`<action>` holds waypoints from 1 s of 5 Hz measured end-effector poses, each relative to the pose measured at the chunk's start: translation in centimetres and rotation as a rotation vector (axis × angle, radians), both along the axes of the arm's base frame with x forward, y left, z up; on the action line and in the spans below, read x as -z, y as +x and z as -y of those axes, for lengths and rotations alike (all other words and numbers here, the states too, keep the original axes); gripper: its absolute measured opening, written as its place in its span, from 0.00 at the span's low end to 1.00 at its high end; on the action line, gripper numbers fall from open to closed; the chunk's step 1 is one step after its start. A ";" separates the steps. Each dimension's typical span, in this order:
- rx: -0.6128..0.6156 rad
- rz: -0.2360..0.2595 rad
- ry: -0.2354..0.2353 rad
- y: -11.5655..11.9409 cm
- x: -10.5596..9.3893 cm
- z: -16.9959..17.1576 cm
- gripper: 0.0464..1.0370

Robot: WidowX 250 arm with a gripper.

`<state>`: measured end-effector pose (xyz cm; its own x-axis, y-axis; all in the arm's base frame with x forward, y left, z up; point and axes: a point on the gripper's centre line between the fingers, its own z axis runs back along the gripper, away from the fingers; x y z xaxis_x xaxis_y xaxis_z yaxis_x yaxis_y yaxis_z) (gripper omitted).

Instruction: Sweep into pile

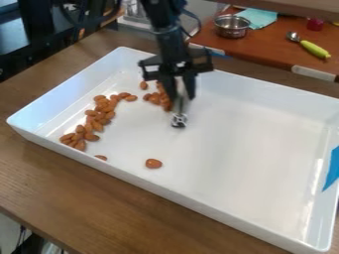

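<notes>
Brown, oval almonds (100,118) are being held by the white tray (245,154) on the desk (79,191), bunched in a ragged band along the left edge; one is being kept apart near the front edge. A slim metal implement (179,120) is being clamped by the tool (181,98), beside a smaller cluster.

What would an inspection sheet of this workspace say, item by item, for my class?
Surface: white tray on wooden table; blue patch on tray wall.
Job's things: almonds banded at picture left, more clustered by the gripper, two strays nearer the front.
Clutter: pot, cloth, spoon, yellow-green item behind the tray.
Gripper: over the tray, holding a metal tool.
Cables: one loops beside the arm.
Surroundings: orange-brown counter behind.
</notes>
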<state>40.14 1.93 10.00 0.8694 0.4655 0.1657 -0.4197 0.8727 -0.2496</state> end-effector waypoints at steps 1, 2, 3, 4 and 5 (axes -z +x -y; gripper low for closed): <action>-0.027 0.036 0.002 0.0 -0.7 -1.6 0.28; -0.080 0.068 0.001 0.4 -0.5 -2.4 0.28; -0.196 0.120 -0.013 0.6 -0.5 -3.4 0.28; -0.238 0.130 -0.038 0.8 -0.6 -3.5 0.28; -0.298 0.124 -0.051 0.7 -0.6 -4.2 0.28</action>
